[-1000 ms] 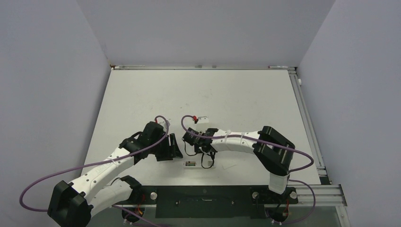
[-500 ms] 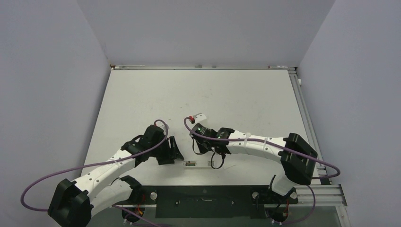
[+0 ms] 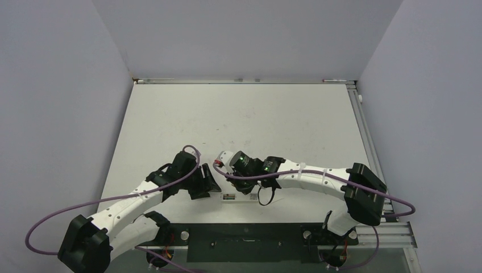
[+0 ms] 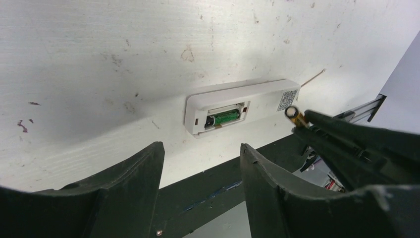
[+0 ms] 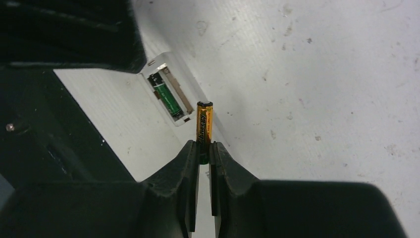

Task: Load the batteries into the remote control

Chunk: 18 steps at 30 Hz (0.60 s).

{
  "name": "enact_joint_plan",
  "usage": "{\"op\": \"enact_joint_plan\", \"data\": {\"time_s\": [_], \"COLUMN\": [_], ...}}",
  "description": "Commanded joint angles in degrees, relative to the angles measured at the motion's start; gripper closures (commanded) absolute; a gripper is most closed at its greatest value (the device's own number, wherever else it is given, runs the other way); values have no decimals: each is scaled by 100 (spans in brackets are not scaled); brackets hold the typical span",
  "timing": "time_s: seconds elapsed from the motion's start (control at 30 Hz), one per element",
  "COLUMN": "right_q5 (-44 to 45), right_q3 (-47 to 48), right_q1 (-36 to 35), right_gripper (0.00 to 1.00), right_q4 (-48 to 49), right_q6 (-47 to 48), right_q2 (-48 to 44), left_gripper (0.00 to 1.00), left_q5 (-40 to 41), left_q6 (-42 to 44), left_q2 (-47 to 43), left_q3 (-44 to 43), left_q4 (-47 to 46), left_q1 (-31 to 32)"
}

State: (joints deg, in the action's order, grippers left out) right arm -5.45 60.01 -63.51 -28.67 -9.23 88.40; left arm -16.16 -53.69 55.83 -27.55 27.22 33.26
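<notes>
The white remote control [image 4: 257, 99] lies near the table's front edge with its battery recess facing up. A dark green battery [image 4: 225, 117] lies in one slot, and the slot beside it [image 5: 176, 91] is bare. My right gripper [image 5: 204, 148] is shut on a gold-orange battery [image 5: 204, 124]. It holds this battery by its lower end, just above and beside the remote control [image 5: 171, 94]. In the left wrist view this battery [image 4: 292, 112] pokes out to the right of the recess. My left gripper [image 4: 200, 148] stands open and holds nothing, just left of the remote control [image 3: 230, 197].
The dark mounting rail [image 3: 244, 233] runs along the near table edge right below the remote. The two arms' wrists sit close together over this spot. Purple cables [image 3: 57, 213] loop beside both arms. Scuffed white tabletop [image 3: 256, 119] stretches away behind.
My right arm has moved up, and its wrist has turned over the remote, still gripping the battery. The left arm has barely shifted.
</notes>
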Motion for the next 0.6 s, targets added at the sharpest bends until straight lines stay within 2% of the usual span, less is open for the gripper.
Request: {"op": "enact_joint_plan", "data": {"time_s": [0.0, 0.57], "right_q5": [-521, -830], "right_q3": [61, 577], "right_q1": [-128, -273], "right_gripper": [92, 91], "right_q4": [48, -396], "right_q6": [868, 1864], "right_q2": [-284, 389], "left_gripper": [45, 42], "left_q5": [194, 273], "left_q6": [-142, -194], "left_q2": [-157, -780], "left_q3": [44, 254], "left_q4": [26, 463], "left_q1": [-118, -702]}}
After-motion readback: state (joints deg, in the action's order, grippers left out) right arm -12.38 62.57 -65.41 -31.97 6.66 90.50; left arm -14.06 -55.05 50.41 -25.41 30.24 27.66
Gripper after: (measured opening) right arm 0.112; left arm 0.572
